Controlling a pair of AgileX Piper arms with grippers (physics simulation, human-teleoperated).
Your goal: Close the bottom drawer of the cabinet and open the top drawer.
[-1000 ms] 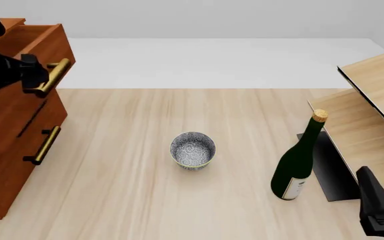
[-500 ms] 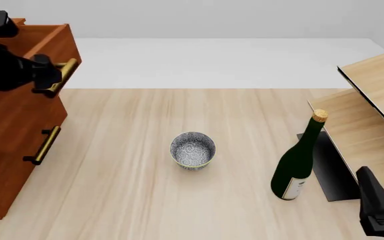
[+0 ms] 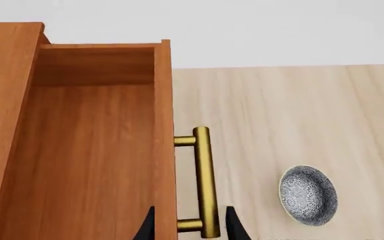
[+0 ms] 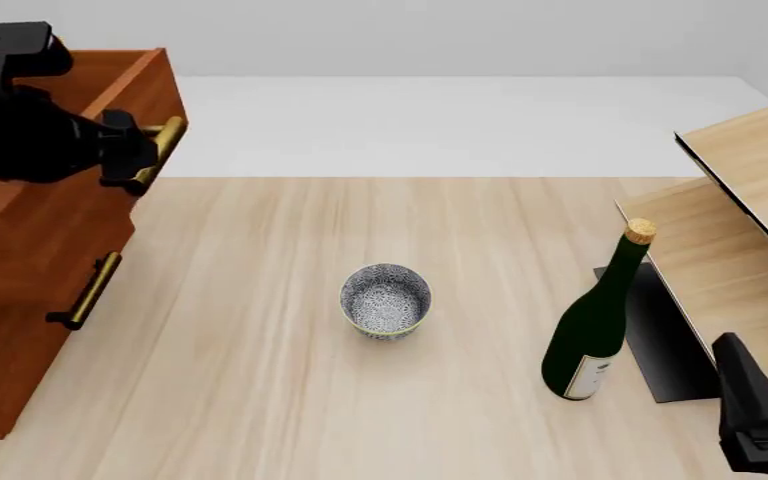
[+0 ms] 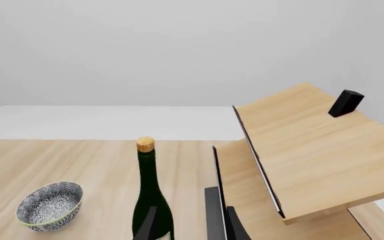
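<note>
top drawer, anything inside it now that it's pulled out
In the left wrist view the top drawer shows only bare wood floor and walls. Its near end runs out of frame, so that part goes unseen. The left claw is hooked over the drawer's front.

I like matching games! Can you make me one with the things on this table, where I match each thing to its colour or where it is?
Things:
1. top drawer
2. bowl
3. bottle
4. left gripper

Descriptions:
A. dark green, standing upright with a cork in it
B. at the brass handle
C. speckled, in the middle of the table
D. reddish-brown, pulled out

Pairs: 1-D, 2-C, 3-A, 4-B
</note>
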